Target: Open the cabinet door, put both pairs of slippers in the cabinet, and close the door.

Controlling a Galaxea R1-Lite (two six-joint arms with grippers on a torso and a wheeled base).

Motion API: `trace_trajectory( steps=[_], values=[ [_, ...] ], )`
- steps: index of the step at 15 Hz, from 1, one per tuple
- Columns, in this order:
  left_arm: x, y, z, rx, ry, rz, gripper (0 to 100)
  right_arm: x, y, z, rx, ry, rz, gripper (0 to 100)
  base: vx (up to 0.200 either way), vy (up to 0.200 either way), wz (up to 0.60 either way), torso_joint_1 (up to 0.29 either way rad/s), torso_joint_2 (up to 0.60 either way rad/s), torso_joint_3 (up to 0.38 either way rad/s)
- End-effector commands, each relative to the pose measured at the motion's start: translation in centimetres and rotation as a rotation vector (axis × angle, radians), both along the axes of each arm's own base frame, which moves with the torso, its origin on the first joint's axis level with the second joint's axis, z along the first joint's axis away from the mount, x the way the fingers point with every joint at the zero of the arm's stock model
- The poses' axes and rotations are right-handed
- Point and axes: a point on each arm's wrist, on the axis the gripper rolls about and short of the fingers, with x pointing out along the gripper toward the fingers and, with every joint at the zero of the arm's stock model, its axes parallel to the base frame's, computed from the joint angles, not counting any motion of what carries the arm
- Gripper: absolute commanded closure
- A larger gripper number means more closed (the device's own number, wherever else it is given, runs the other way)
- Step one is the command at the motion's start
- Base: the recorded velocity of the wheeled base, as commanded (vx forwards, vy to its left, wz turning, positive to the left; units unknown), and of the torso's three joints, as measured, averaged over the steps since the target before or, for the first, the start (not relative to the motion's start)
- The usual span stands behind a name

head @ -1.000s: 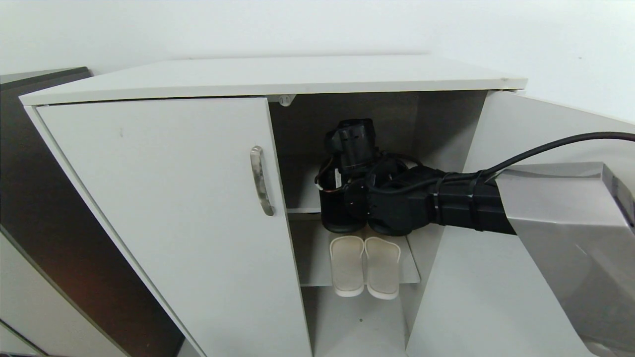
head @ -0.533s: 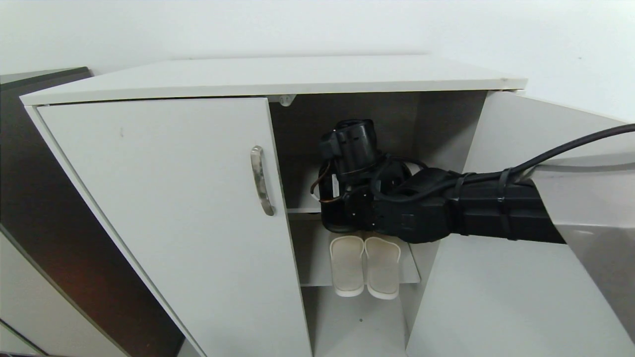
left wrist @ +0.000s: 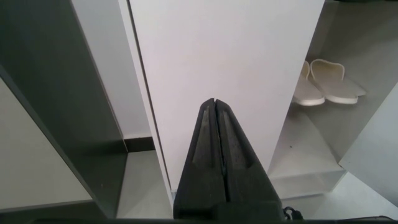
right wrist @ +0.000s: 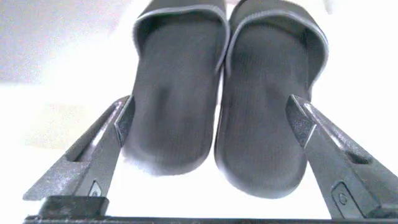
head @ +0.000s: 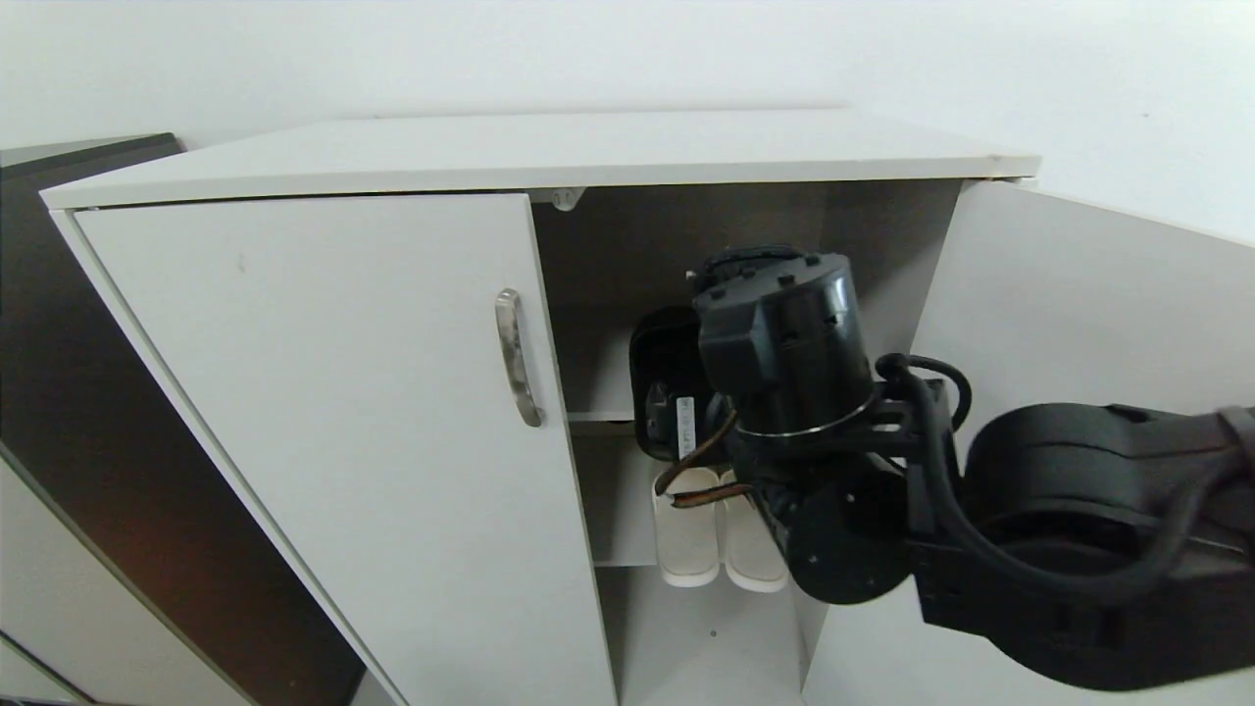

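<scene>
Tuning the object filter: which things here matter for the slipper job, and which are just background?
Job: cabinet, open right door, white slippers on the lower shelf, dark slippers on the shelf above, right gripper.
Background: closed left door, dark furniture beside the cabinet, wall.

A plain white wall [head: 627, 49] stands behind a dark furniture panel [head: 78, 373].

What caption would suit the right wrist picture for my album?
Right gripper open on either side of a pair of dark slippers lying side by side on a white shelf.
</scene>
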Motion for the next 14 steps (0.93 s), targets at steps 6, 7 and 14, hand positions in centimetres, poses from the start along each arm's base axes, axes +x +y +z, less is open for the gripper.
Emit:
trace_trajectory(
  steps=[6,7,14],
  values=[
    [0.0,0.0,0.0,0.000,0.002,0.000,100,-5.7,-0.9,0.5,0.006,-0.015,0.139,100,0.000,0.000,0.00,0.000,0.00,0.000],
    [0.0,0.0,0.0,0.000,0.002,0.001,100,-5.8,-0.8,0.1,-0.006,-0.010,0.144,100,0.000,0.000,0.00,0.000,0.00,0.000],
    [0.0,0.0,0.0,0.000,0.002,-0.002,100,-5.7,-0.8,-0.3,-0.017,-0.003,0.142,100,0.000,0.000,0.00,0.000,0.00,0.000]
  ],
)
